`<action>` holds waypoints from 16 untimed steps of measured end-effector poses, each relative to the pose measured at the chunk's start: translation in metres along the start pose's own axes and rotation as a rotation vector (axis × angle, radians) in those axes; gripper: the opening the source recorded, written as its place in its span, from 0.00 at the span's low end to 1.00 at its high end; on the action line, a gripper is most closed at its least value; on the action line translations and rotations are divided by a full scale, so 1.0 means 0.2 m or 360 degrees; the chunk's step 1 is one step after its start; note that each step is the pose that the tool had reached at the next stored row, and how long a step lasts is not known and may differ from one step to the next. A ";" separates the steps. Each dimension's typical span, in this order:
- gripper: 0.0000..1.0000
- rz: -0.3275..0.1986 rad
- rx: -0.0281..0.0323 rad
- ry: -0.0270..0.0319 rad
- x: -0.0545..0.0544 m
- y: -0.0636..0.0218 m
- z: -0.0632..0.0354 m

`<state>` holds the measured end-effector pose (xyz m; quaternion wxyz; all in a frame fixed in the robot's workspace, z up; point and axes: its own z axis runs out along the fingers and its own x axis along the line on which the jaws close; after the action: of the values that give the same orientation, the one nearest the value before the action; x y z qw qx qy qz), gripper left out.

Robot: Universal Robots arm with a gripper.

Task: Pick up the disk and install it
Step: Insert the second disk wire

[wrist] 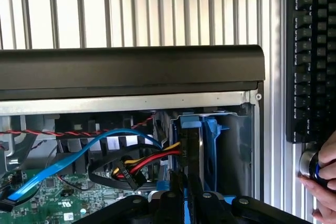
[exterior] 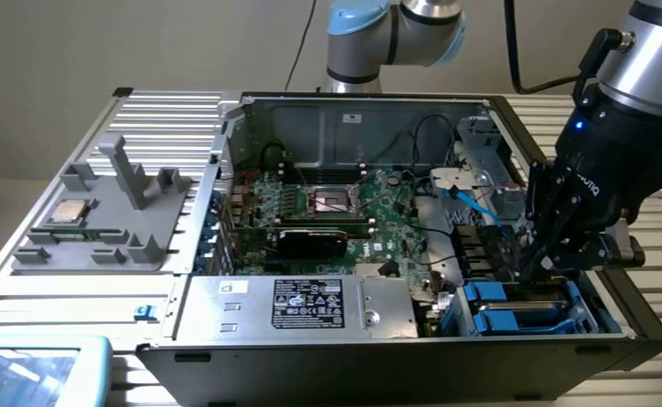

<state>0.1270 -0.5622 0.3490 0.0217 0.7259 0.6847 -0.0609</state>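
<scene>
On the slatted metal bench (exterior: 104,305), going from the exterior view's left: a grey plastic fixture tray (exterior: 110,222) holding a small square silver CPU chip (exterior: 70,210), then the open black computer case (exterior: 421,348) lying on its side. Inside it, a green motherboard (exterior: 364,216), and a big silver box with a black label (exterior: 303,305) at the near wall. At the exterior view's right, the black gripper (exterior: 534,270) reaches down into the drive bay corner. Fingers nearly closed, gripping the disk (exterior: 520,307), a grey drive in a bright blue plastic carrier, standing on edge in the bay. Wrist view: blue carrier (wrist: 202,148) sits upright in the bay beside red, yellow and black power wires (wrist: 144,163) and a blue flat cable (wrist: 79,153). A black keyboard (wrist: 310,56) lies outside the case, with a person's hand (wrist: 328,177) on a round knob (wrist: 310,165).
</scene>
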 end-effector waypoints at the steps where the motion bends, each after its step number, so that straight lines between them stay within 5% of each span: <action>1: 0.16 0.0000 -0.00002 -0.00043 0.00 0.000 0.001; 9: 0.16 0.0001 -0.00010 -0.00173 0.00 0.002 0.021; 16: 0.16 0.0001 -0.00010 -0.00186 0.00 0.012 0.031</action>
<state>0.1291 -0.5624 0.3426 0.0259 0.7258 0.6844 -0.0649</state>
